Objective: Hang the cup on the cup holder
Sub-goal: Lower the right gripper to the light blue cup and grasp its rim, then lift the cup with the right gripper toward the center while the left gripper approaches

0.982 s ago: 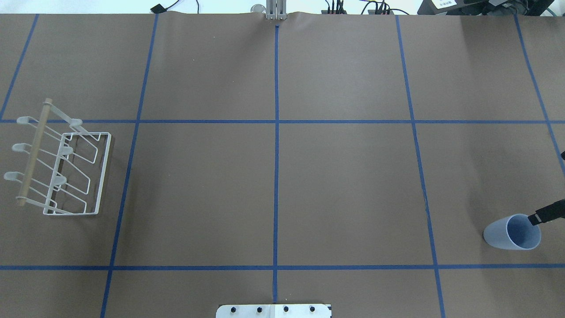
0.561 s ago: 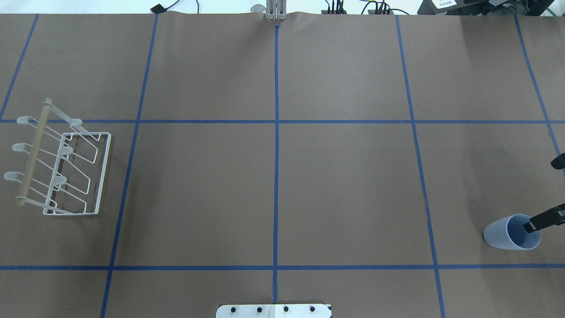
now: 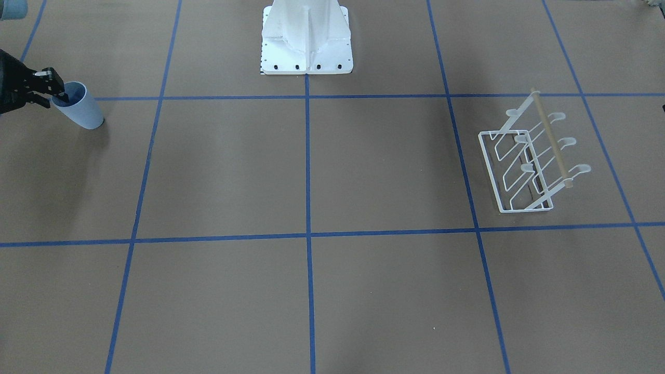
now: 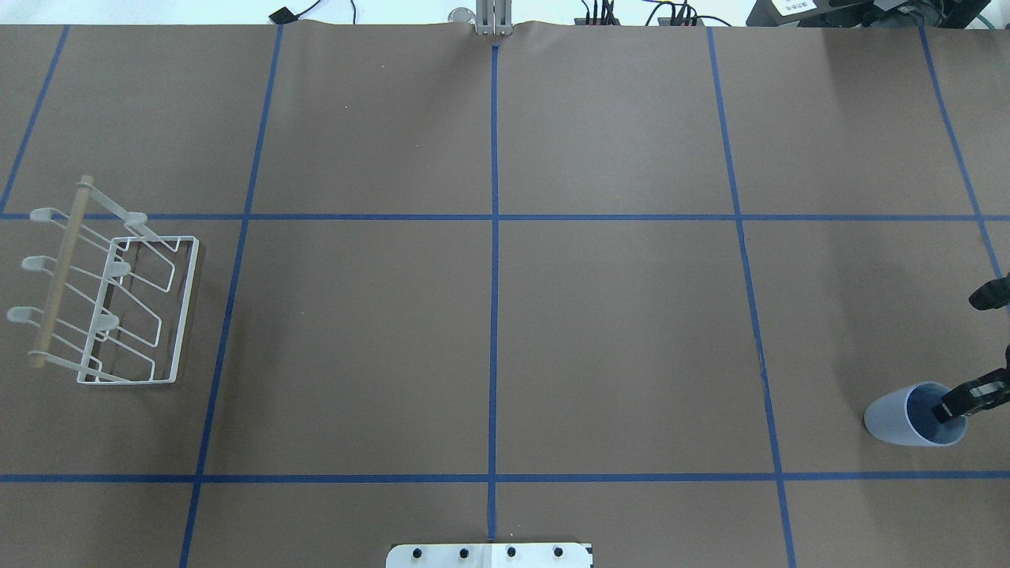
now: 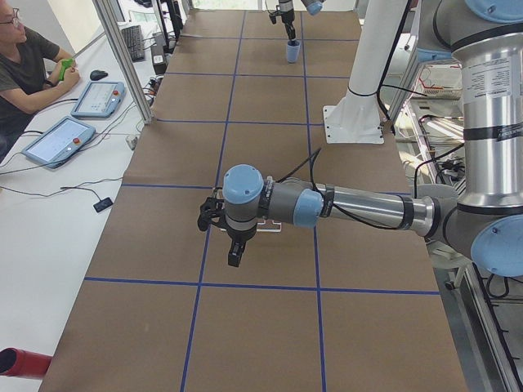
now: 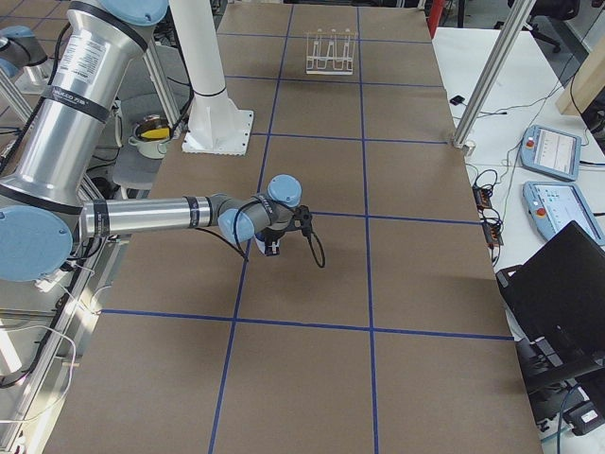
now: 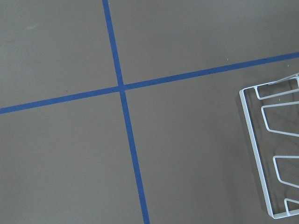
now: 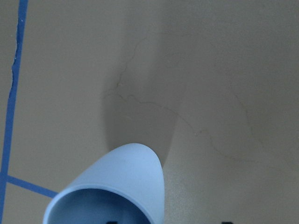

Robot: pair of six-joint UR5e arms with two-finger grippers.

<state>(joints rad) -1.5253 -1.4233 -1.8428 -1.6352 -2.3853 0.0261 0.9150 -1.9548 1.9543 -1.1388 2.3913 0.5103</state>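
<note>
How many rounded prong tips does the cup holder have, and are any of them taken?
6 prong tips. In the overhead view, three stick out left of the wooden rod and three lie right of it, over the cup holder base. All are bare; none looks hidden.

The cup point(image 4: 890, 418) looks like smooth, matt, light blue plastic. The cup holder point(image 4: 188, 308) is thin white-coated wire topped with a bare tan wooden rod point(image 4: 61, 272). Matt brown paper, faintly creased, covers the table point(image 4: 615, 331), crossed by blue tape lines point(image 4: 494, 315).
</note>
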